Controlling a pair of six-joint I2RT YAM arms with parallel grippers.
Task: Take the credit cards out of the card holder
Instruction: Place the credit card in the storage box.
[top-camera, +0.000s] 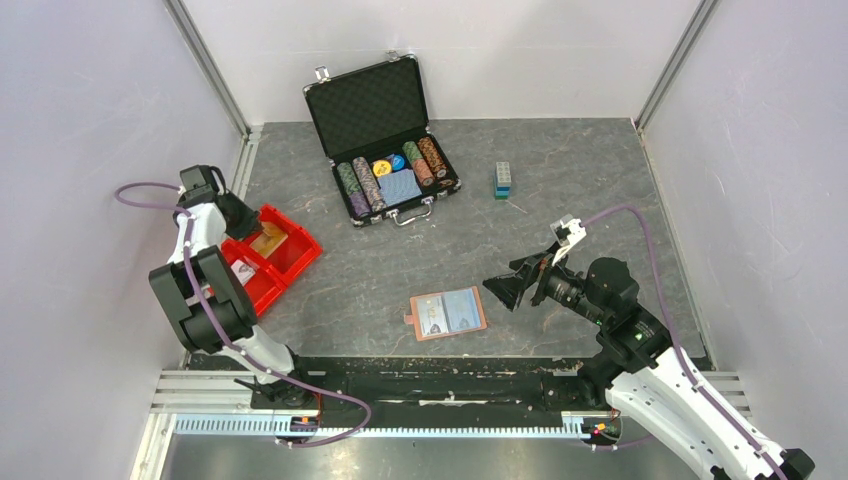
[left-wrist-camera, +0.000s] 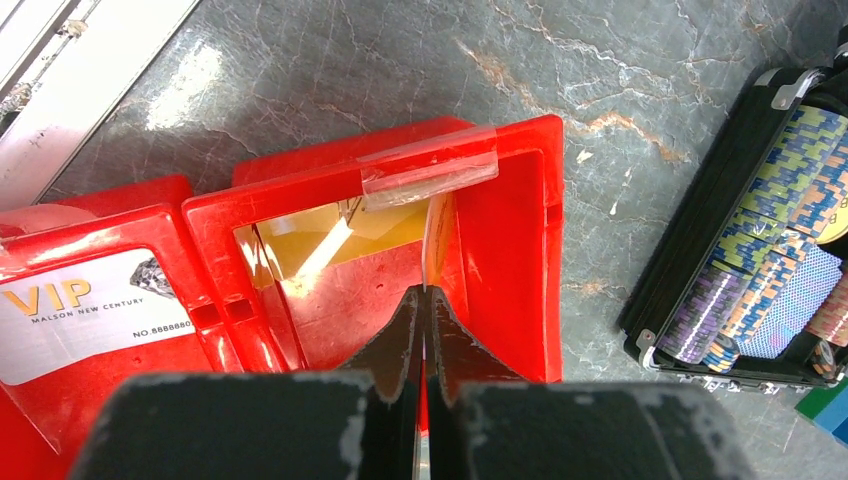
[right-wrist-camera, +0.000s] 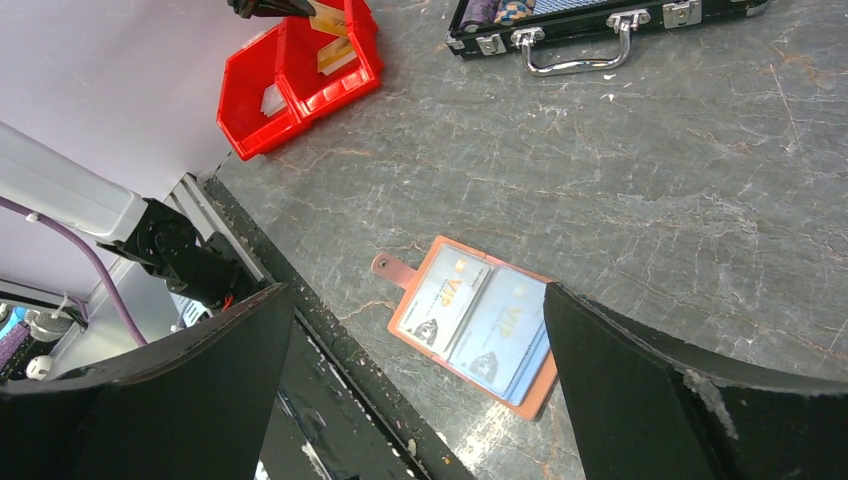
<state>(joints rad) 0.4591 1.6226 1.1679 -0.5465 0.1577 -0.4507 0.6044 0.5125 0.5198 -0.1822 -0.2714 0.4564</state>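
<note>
Left gripper (left-wrist-camera: 424, 300) pinched shut on a thin gold-yellow plastic card (left-wrist-camera: 433, 235), edge-on above the red plastic bin (left-wrist-camera: 510, 200); right gripper (top-camera: 510, 280) jaws wide, holding nothing, just right of the flat brown leather card holder (right-wrist-camera: 392, 270); holder lies open on the grey marbled table (top-camera: 560, 180), two pale blue-white cards (right-wrist-camera: 445, 292) in it.

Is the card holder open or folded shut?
Open: the card holder lies spread flat, two credit cards showing inside.

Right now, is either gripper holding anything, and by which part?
The left gripper pinches one credit card by its near edge, over the red bin. The right gripper is open and holds nothing.
</note>
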